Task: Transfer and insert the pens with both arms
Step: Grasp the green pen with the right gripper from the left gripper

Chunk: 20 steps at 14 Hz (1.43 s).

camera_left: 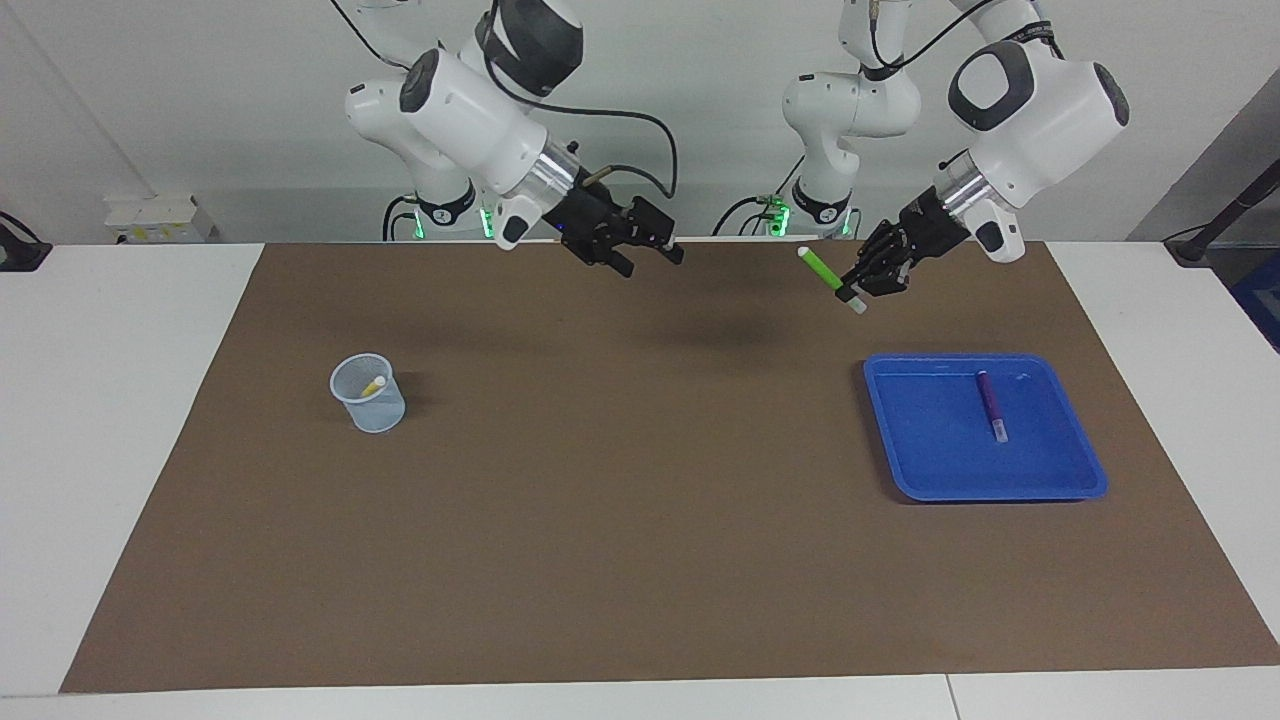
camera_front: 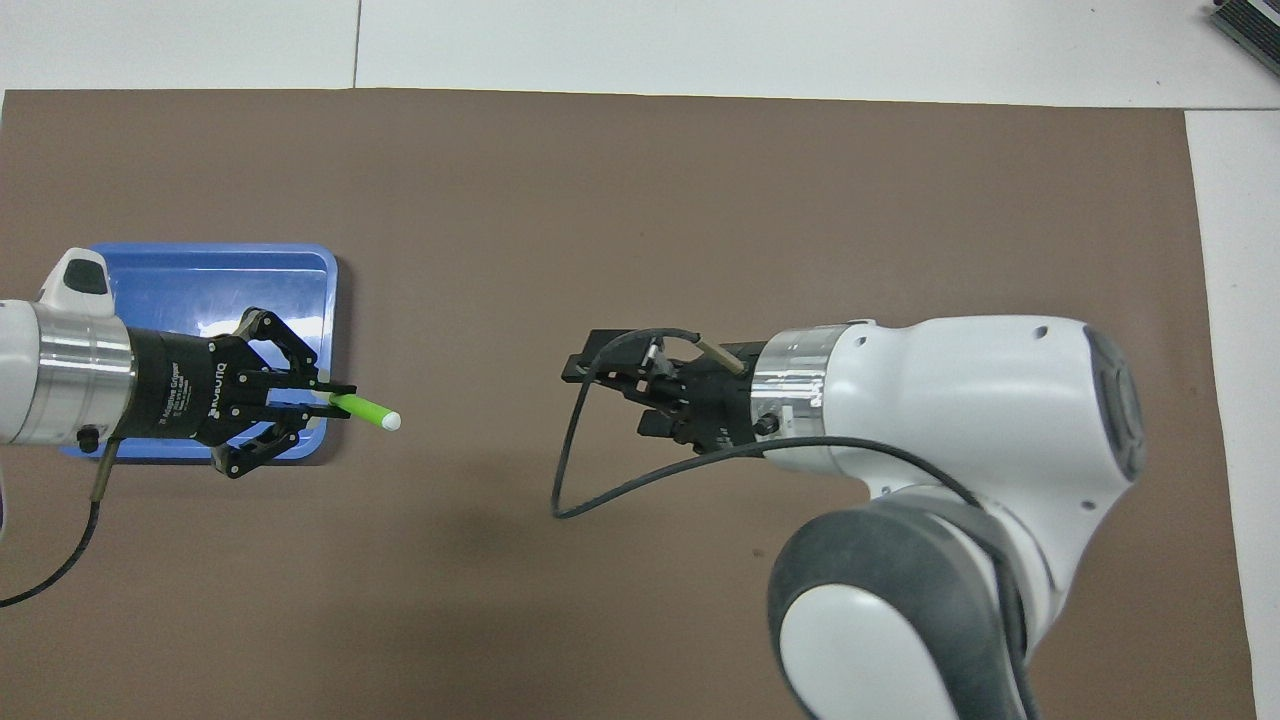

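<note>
The blue tray (camera_left: 985, 487) serves as the landmark; it lies on the brown mat (camera_left: 640, 560) toward the left arm's end of the table. The left gripper (camera_left: 858, 288) hangs in the air over the mat just beside the tray's edge facing the middle of the table, its fingers closed on the green pen (camera_left: 820, 268); the pen is gripped near one end, its white-capped end pointing away from the tray toward the middle of the table. The purple pen (camera_left: 990, 404) lies flat inside the tray, apart from the walls. The right gripper (camera_left: 655, 250) hovers over the middle of the mat, well apart from the tray, turned toward the green pen's tip; its fingers stand parted with nothing between them. A clear mesh cup (camera_left: 368, 393) stands upright well apart from the tray, toward the right arm's end of the table; the yellow pen (camera_left: 374, 385) leans inside it, pale end up.
</note>
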Available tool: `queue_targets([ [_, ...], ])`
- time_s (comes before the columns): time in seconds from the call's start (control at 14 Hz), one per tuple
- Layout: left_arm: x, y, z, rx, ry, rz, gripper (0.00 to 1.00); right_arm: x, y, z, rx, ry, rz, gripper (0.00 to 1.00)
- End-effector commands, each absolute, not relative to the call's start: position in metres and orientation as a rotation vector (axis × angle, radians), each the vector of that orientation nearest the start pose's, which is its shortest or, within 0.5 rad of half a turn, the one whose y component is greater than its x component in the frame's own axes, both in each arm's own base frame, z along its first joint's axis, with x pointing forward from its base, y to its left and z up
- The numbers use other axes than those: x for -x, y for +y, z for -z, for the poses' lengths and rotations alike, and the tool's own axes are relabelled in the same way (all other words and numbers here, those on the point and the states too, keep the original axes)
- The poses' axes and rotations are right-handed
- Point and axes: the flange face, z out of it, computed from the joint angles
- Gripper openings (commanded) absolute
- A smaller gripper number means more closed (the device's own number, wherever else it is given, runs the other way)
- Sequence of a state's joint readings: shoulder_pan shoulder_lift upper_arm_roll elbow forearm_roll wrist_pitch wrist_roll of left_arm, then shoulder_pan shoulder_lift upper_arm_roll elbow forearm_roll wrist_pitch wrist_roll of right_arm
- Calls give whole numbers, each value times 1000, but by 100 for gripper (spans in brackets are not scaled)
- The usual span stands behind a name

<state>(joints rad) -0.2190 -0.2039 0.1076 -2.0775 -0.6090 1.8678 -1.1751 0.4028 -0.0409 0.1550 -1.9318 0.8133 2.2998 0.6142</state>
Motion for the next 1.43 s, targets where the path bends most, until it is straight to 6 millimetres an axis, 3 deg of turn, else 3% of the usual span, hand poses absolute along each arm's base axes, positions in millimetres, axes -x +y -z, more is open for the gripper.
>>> queue_targets([
  [0.0,-476,-105,-533,2812,-2222,-730,0,-479,358,-560,2195,653,-57,100],
  [0.21,-456,-115,-535,2792,-2293,-703,0,-466,382,-567,2161,644,-13,100],
  [0.43,-451,-124,-543,2710,-2429,-706,0,-452,412,-568,2134,633,1,87],
  [0.72,-444,-149,-551,2642,-2525,-670,0,-451,445,-561,2110,622,21,86],
  [0.93,-443,-152,-552,2638,-2531,-664,0,-451,447,-557,2121,611,22,81],
  [1.22,-443,-152,-552,2637,-2526,-669,0,-464,435,-548,2165,549,52,80],
  [1.36,-441,-153,-553,2642,-2523,-669,0,-466,432,-546,2190,511,38,72],
])
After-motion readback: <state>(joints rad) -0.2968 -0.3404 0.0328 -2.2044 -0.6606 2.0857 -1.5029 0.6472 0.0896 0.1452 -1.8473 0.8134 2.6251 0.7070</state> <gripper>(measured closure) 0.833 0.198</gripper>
